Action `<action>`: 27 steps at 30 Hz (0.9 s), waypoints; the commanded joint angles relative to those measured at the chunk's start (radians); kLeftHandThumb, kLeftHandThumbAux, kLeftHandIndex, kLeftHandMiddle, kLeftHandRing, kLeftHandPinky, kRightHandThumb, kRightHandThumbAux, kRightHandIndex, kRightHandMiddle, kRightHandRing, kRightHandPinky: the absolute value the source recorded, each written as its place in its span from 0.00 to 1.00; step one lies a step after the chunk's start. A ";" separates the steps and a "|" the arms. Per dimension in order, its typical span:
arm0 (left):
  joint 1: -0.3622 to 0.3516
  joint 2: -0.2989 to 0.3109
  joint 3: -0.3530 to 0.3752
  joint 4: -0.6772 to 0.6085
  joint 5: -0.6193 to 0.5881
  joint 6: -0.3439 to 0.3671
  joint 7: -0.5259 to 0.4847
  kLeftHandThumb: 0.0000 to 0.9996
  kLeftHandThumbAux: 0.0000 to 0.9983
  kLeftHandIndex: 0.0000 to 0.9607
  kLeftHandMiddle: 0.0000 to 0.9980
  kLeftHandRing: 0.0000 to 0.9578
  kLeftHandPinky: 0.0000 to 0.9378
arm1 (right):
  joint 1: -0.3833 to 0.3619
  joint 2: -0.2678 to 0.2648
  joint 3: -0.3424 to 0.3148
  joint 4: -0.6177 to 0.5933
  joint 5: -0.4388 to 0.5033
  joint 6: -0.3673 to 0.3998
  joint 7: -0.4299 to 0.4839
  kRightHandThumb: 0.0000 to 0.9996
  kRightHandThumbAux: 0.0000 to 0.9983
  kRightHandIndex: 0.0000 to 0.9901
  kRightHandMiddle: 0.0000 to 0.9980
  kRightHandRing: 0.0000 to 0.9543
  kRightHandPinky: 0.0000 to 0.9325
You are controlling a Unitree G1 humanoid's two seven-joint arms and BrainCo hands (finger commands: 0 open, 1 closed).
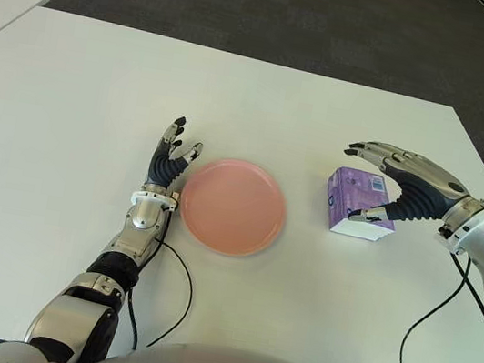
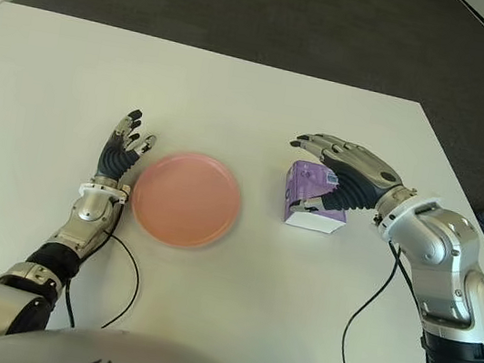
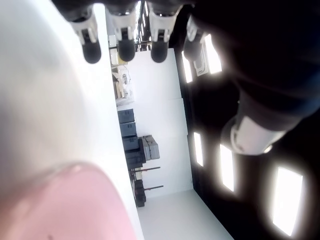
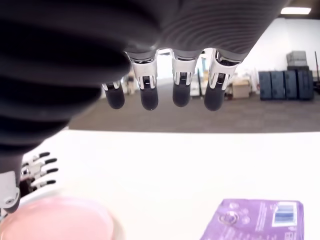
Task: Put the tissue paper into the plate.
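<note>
— Right hand (image 1: 380, 180): where do I have it?

— I have it arched over the purple tissue pack (image 1: 357, 203), fingers (image 1: 377, 151) spread above the top, thumb down by the near edge. From the wrist view the fingers hang apart with nothing between them, so no grip on it.

— And the pack itself?

— Sitting on the white counter (image 1: 69, 108), to the right of the pink plate (image 1: 233, 206) and apart from it. The plate holds nothing.

— Left hand?

— Left hand (image 1: 172, 159) shows just beside the plate's left rim, fingers extended and loosely spread, holding nothing. Its cable (image 1: 176, 293) trails across the counter toward me.
</note>
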State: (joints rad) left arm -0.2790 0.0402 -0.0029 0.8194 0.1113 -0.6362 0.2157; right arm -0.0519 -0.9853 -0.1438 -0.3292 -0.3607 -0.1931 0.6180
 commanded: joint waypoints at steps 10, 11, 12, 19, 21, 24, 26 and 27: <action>0.043 -0.001 0.023 -0.002 -0.030 0.051 -0.031 0.00 0.57 0.00 0.00 0.00 0.00 | 0.069 -0.120 -0.052 0.042 0.065 -0.123 0.128 0.16 0.55 0.03 0.06 0.03 0.03; 0.041 -0.004 0.025 -0.002 -0.034 0.056 -0.031 0.00 0.58 0.00 0.00 0.00 0.00 | 0.056 -0.120 -0.016 0.083 0.036 -0.155 0.117 0.16 0.56 0.02 0.06 0.02 0.03; 0.039 -0.006 0.027 -0.002 -0.037 0.059 -0.032 0.00 0.58 0.00 0.00 0.00 0.00 | 0.045 -0.118 0.011 0.113 0.013 -0.176 0.109 0.15 0.57 0.02 0.05 0.02 0.03; 0.042 -0.003 0.030 -0.020 -0.040 0.073 -0.039 0.00 0.58 0.00 0.00 0.00 0.00 | 0.006 -0.078 0.129 0.221 -0.140 -0.301 -0.024 0.16 0.62 0.01 0.05 0.02 0.04; 0.043 -0.002 0.030 -0.025 -0.039 0.078 -0.041 0.00 0.58 0.00 0.00 0.00 0.00 | 0.003 -0.080 0.126 0.224 -0.138 -0.315 -0.030 0.16 0.63 0.01 0.06 0.02 0.04; 0.044 0.001 0.031 -0.028 -0.037 0.084 -0.042 0.00 0.58 0.00 0.00 0.00 0.00 | 0.001 -0.076 0.124 0.227 -0.141 -0.325 -0.039 0.17 0.64 0.01 0.06 0.02 0.04; 0.045 0.004 0.030 -0.029 -0.033 0.086 -0.041 0.00 0.58 0.00 0.00 0.00 0.00 | -0.002 -0.068 0.127 0.231 -0.151 -0.329 -0.055 0.16 0.65 0.01 0.06 0.03 0.04; 0.046 0.006 0.030 -0.029 -0.032 0.086 -0.040 0.00 0.58 0.00 0.00 0.00 0.00 | -0.003 -0.066 0.128 0.231 -0.155 -0.331 -0.062 0.16 0.65 0.01 0.06 0.03 0.04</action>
State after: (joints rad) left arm -0.2628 0.0412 0.0248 0.7764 0.0771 -0.5799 0.1916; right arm -0.0471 -1.0575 -0.0204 -0.1088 -0.4938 -0.5072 0.5746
